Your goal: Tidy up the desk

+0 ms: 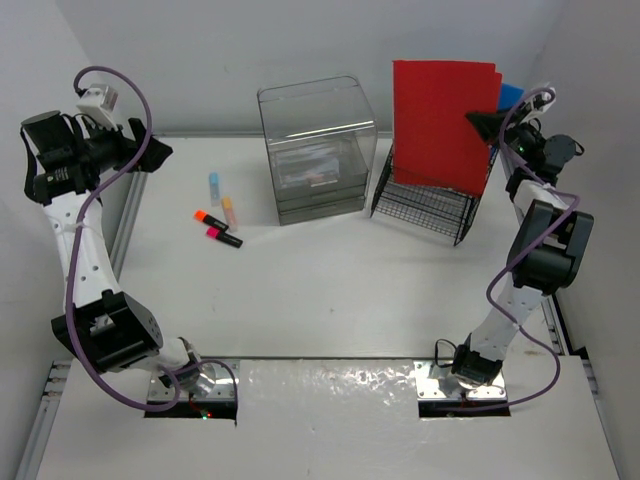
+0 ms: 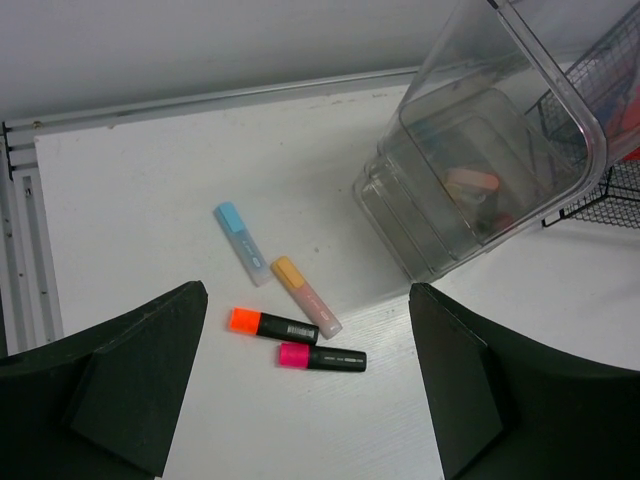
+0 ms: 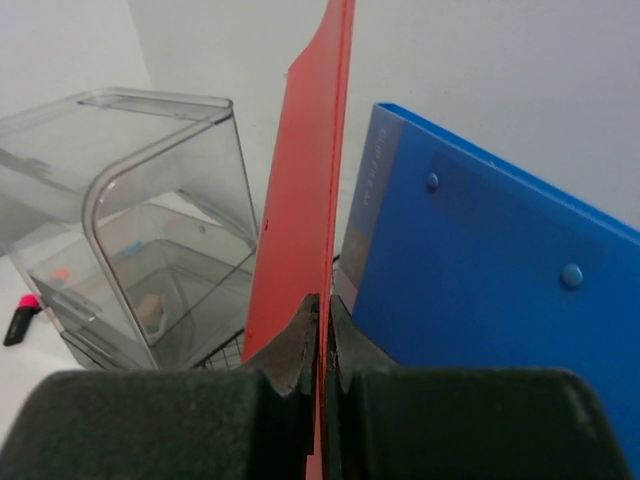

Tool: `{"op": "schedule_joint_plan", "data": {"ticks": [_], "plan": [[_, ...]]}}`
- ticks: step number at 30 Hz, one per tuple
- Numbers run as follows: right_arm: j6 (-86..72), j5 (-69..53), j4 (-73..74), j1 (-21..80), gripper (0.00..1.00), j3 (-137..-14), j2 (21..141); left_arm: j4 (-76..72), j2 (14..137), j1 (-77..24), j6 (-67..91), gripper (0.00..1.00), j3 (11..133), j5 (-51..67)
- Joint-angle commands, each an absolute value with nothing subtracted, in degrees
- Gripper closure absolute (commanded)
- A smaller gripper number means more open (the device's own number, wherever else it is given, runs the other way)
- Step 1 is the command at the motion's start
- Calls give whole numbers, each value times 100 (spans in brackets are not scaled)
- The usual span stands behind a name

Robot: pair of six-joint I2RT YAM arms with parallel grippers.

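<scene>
The bench (image 1: pixel 340 290) is the wide white top that fills the scene from the arms' bases to the back wall. It looks rigid and fixed, not something to take hold of, and its smooth surface will probably let small round things roll or skid when nudged. The handling therefore falls on what it carries. The right pincer (image 3: pixel 320 330) is clamped together on the edge of a red folder (image 1: pixel 440 120), which stands upright over the black wire rack (image 1: pixel 425 205) at the back right, with a blue folder (image 3: pixel 480 280) just behind it. Whether the red folder's lower edge is seated in the rack I cannot tell. It looks thin, light and bendy, so a pinch on one edge will likely let it sway; a hold close to the spine or a stiff corner should steady it. The left pincer (image 1: pixel 152 152) hangs with its jaws wide apart and nothing between them, high over the left side. Below it four markers lie near one another on the bench, left of the clear drawer box (image 1: pixel 318 150): one blue-capped (image 2: pixel 242 242), one tan-capped (image 2: pixel 305 295), an orange highlighter (image 2: pixel 272 325) and a pink highlighter (image 2: pixel 322 357). These look light, hard and slick, and are best taken across the barrel at mid-length.
</scene>
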State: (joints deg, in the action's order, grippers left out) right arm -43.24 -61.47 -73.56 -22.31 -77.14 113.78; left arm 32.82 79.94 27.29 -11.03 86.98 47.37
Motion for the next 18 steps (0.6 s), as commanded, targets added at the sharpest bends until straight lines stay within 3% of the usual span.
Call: {"op": "schedule_joint_plan", "data": {"ticks": [1,4,10,18], "plan": [[-3815,-6021,-9712,-2127,99,-7568,11399,3059,7963,2637,-1011,20,8859,4720],[-3666,-5994,-9712,-2127,94,-7296,11434,3006,7963,2602,-985,20,8851,4658],[-3577,-5897,-9703,-2127,94,-7058,11558,2962,7963,2549,-949,20,8859,4649],[-3875,-5406,-9686,-2118,100,-7338,11426,2962,7963,2522,-967,20,8850,4614]]}}
